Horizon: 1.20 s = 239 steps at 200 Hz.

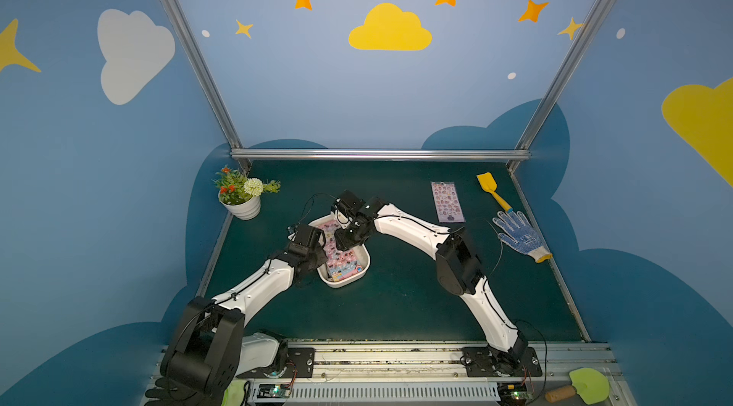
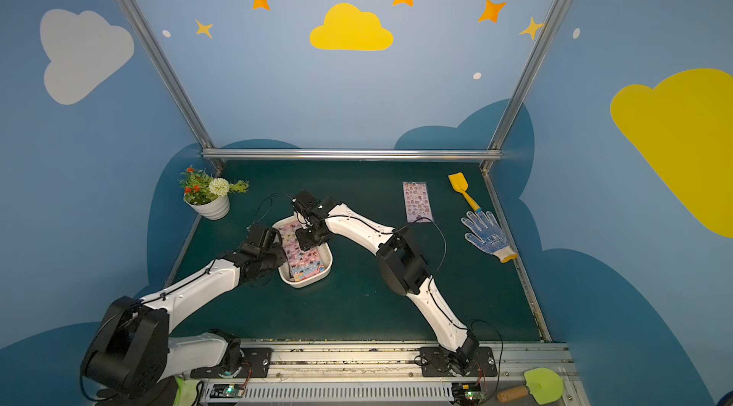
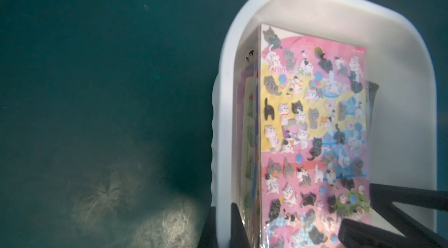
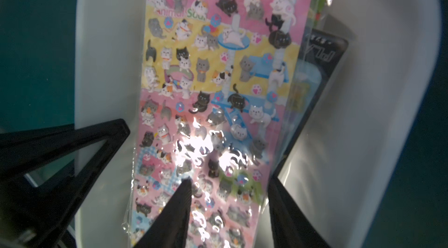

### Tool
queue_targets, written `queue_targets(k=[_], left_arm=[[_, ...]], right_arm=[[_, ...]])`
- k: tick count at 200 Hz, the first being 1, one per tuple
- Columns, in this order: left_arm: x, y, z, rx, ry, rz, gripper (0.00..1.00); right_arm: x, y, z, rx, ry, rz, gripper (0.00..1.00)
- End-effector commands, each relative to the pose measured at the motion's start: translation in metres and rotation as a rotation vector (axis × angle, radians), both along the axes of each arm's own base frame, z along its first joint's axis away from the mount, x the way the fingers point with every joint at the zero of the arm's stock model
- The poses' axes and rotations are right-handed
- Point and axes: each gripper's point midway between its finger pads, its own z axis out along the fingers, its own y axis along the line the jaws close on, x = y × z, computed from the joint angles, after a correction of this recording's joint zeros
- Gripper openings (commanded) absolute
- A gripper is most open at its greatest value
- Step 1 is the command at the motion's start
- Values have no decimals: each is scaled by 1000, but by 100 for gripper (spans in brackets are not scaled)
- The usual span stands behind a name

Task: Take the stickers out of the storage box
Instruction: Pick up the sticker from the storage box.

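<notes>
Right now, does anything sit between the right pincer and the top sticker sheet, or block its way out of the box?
Nothing visible. The right pincer sits on the cat sheet, jaws apart, one fingertip on its face. The left pincer clamps the storage box rim, off to one side; the way up looks free.

The storage box (image 3: 225,113) is white — the stickers (image 4: 213,77) show pink, yellow and blue bands dotted with grey, black, white cats.

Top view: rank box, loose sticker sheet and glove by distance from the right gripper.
1. Box: mid-mat; the right gripper reaches into it.
2. Loose sheet: flat on the mat, back right.
3. Glove: at the mat's right edge.
</notes>
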Motion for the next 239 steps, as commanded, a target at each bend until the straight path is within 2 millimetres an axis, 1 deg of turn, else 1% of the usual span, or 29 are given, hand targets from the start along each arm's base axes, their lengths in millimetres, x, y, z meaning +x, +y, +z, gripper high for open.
queue_targets(k=[1, 44, 69, 103, 126, 166, 190, 217, 239], left_arm=[[12, -2, 10, -3, -35, -4, 4], [12, -3, 10, -9, -33, -2, 4], [11, -3, 8, -11, -30, -1, 4], [10, -3, 8, -12, -28, 1, 4], [10, -3, 7, -12, -28, 1, 3], [9, -2, 6, -8, -25, 1, 4], [9, -2, 8, -9, -30, 1, 3], [9, -2, 9, -9, -33, 2, 3], [8, -1, 9, -5, -30, 1, 4]], right_arm=[[-2, 4, 18, 46, 9, 24, 44], [-10, 9, 35, 114, 17, 45, 35], [-13, 10, 44, 142, 15, 51, 33], [-16, 10, 53, 165, 17, 57, 28], [-19, 11, 58, 186, 25, 62, 23], [-26, 15, 60, 219, 59, 71, 20], [-27, 15, 58, 217, 73, 70, 19], [-26, 14, 58, 216, 75, 64, 12], [-23, 12, 64, 223, 68, 58, 5]])
